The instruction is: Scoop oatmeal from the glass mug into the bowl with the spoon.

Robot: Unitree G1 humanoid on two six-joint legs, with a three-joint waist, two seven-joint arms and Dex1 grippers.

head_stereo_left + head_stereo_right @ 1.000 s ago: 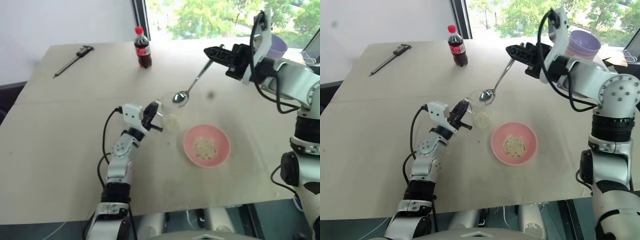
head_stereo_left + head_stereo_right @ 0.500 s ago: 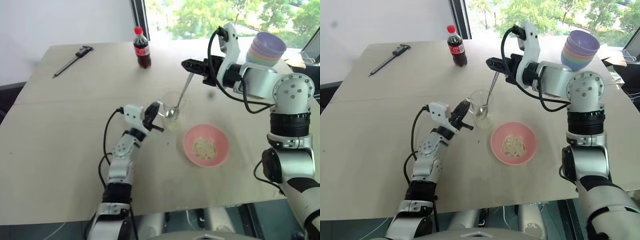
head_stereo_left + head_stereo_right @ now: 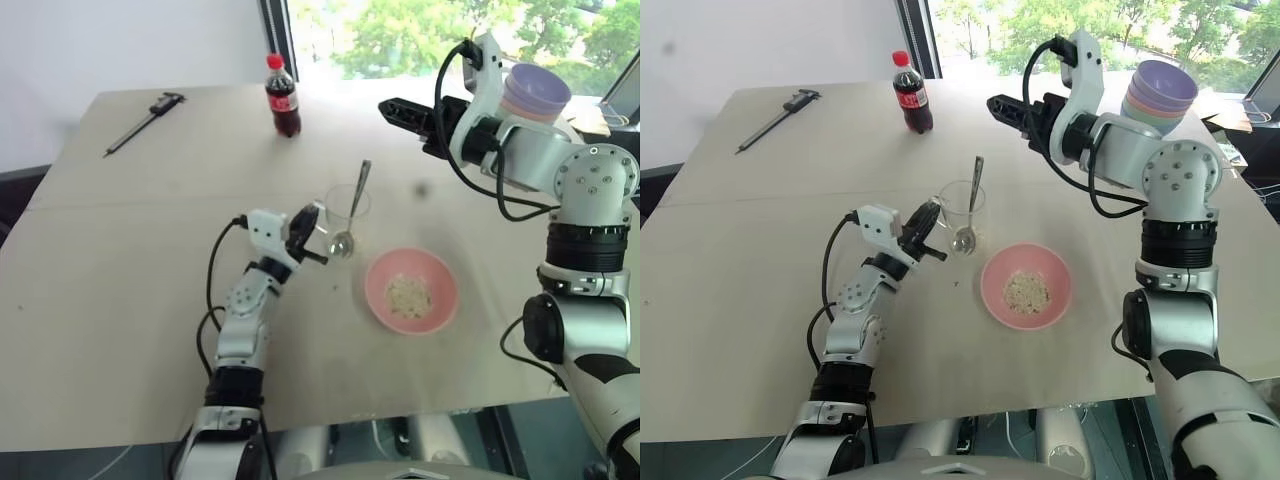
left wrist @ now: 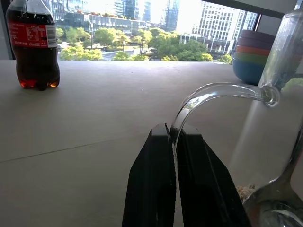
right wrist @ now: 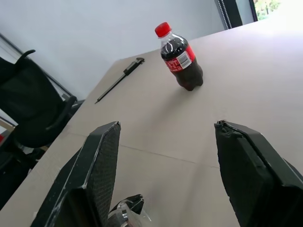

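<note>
1. Two grippers at work. Left gripper (image 4: 173,142) pinched tight on the curved handle of the glass mug (image 3: 345,218), black fingers pressed together around the thin glass loop. Right gripper (image 3: 392,107) with fingers spread wide apart and nothing between them, up over the far half of the table (image 3: 120,260), well apart from the mug.

2. Spoon (image 3: 352,210) standing loose in the mug, oval end down at the bottom, thin handle leaning out over the far rim. Held by no gripper.

3. Oatmeal (image 3: 408,295) mostly in the pink bowl (image 3: 440,315), just beside the mug on the right. A few pale flakes at the mug's base in the left wrist view.

4. Handling, as a judgement: glass mug rigid, smooth, breakable, probably light with so little inside, so liable to tip or slide if the spoon gets levered against the rim. Handle grip narrow; steadying rather than lifting likely the safer use.

5. Spoon stiff, polished, thin, so prone to twisting or slipping between flat fingers. Best taken on the upper part of the handle, above the rim, pinched across its flat faces.

6. Oatmeal loose, dry-looking, very light; easily spilled from a tilted spoon.

7. Cola bottle (image 3: 284,95), caliper-like tool (image 3: 146,121) and stacked bowls (image 3: 1160,95) well away, no obstacle.
</note>
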